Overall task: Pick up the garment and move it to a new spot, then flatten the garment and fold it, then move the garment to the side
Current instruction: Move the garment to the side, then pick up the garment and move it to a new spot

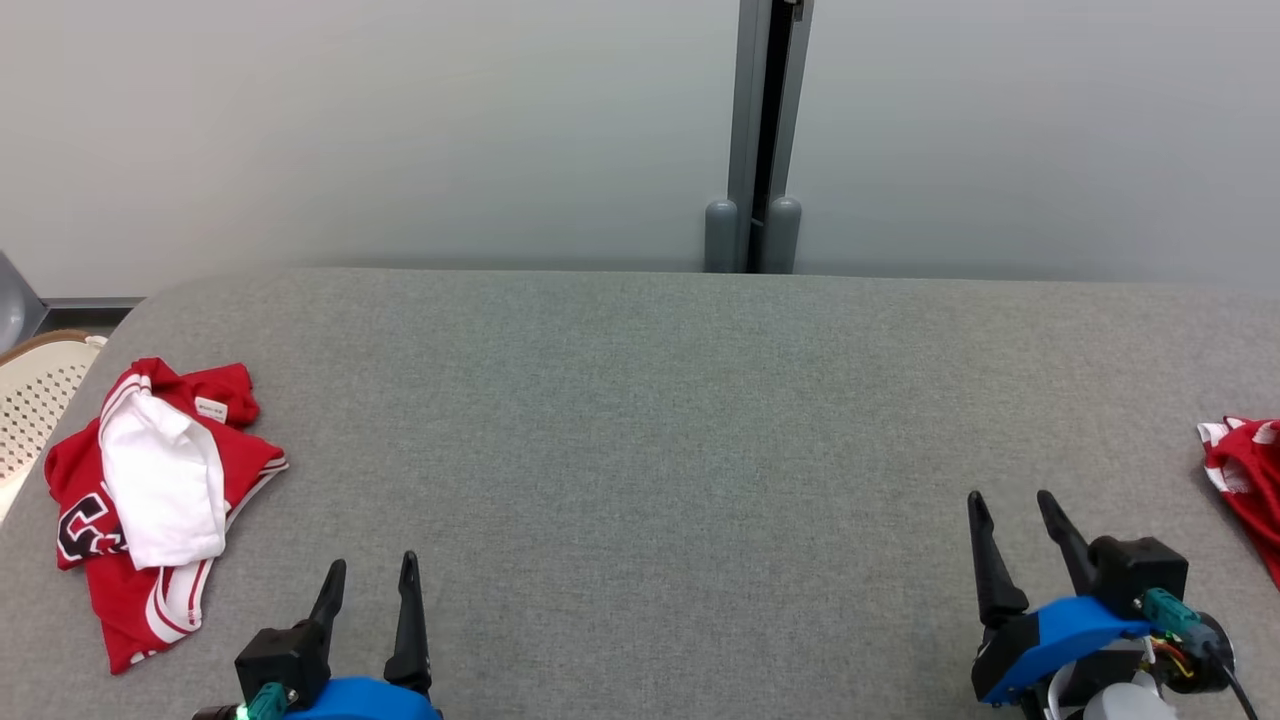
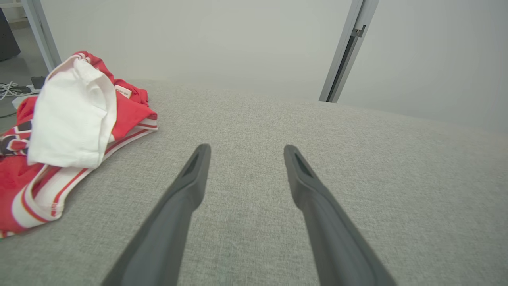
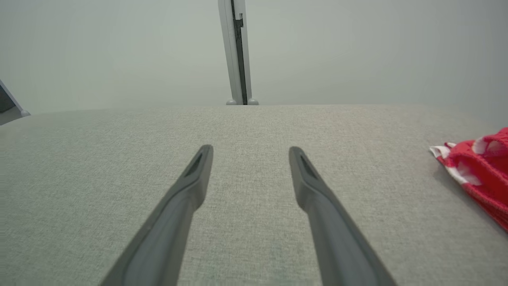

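Left claw (image 1: 374, 560) and right claw (image 1: 1010, 496) both hang wide open over the table (image 1: 640, 400), the crumpled garment (image 1: 150, 490) lies at the left edge, running near-to-far, just left of the left claw, so that arm's closer I'd say (more red cloth (image 1: 1245, 470) at the right edge).

Table (image 1: 640, 400) ctr open; garment (image 1: 150, 480) L, cloth (image 1: 1245, 470) R.

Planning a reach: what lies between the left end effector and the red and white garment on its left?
Only bare grey surface separates the left end effector from the garment; head and left wrist views show it.
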`<state>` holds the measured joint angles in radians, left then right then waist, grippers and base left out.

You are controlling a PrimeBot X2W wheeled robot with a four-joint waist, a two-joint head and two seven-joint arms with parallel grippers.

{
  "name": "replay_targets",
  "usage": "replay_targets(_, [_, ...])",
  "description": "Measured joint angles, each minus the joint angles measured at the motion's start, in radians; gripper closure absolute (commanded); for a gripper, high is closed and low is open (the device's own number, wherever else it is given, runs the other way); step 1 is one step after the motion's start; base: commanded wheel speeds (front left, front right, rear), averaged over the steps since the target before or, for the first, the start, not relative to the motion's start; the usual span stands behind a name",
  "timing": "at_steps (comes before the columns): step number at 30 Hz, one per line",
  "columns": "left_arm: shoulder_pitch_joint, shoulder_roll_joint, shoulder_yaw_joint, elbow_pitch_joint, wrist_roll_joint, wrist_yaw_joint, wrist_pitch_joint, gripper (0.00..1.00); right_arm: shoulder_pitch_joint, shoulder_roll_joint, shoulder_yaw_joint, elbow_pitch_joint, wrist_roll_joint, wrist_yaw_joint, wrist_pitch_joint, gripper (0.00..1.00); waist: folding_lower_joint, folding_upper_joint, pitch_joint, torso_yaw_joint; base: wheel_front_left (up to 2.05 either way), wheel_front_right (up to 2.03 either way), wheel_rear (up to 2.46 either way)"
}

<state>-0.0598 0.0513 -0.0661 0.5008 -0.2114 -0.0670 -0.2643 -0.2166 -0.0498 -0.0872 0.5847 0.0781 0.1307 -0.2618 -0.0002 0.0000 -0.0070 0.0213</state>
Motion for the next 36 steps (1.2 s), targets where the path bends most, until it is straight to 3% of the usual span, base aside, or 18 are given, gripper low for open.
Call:
replay_targets(12, [0.04, 0.0, -0.011, -0.001, -0.001, 0.003, 0.0, 0.0, 0.063, 0.0, 0.049, -0.007, 0.038, 0.0, 0.0, 0.0, 0.0001, 0.0, -0.023, 0.013, 0.0, 0.0, 0.0])
replay_targets(18, [0.035, -0.001, -0.019, 0.0, 0.002, 0.006, 0.0, 0.0, 0.066, 0.0, 0.048, -0.004, 0.034, 0.0, 0.0, 0.0, 0.0002, 0.0, -0.015, 0.053, 0.0, 0.0, 0.0])
replay_targets(36, [0.029, 0.001, 0.089, 0.023, 0.007, 0.01, 0.0, 0.0, 0.042, 0.0, 0.119, 0.011, 0.062, 0.0, 0.0, 0.0, 0.0002, 0.0, 0.017, 0.372, 0.0, 0.0, 0.0])
